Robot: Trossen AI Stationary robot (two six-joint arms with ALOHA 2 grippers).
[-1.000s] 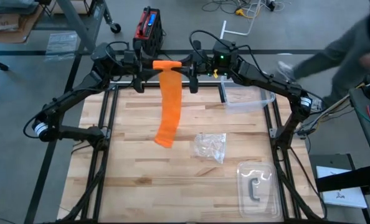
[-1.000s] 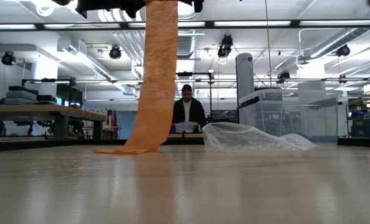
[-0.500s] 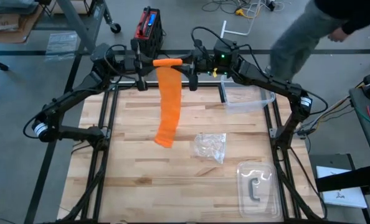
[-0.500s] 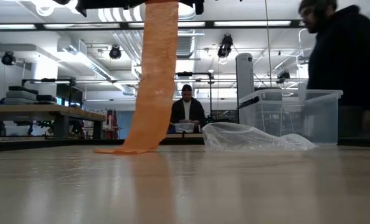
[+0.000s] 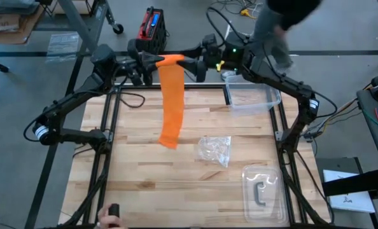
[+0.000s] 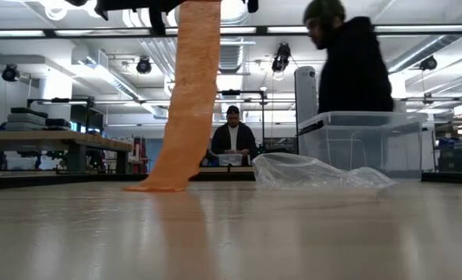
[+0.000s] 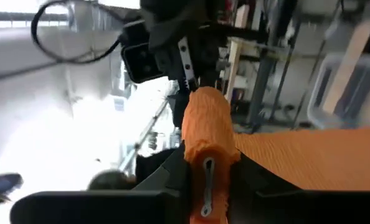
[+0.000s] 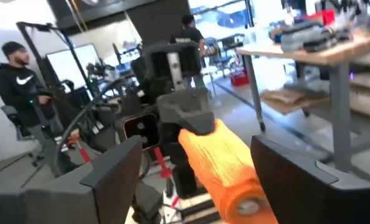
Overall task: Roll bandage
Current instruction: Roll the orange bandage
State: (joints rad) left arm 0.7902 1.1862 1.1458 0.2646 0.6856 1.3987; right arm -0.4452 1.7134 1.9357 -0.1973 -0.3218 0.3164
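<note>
right hand (image 5: pixel 190 63) off bandage (image 5: pixel 170 102) now

Orange bandage (image 5: pixel 172 102) hangs unrolled onto the table.

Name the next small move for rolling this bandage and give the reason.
Probably the right gripper should close on the bandage roll again. Its fingers stand open on either side of the roll end, only the left gripper clamps it, and the strip hangs to the table, still unwound.
</note>
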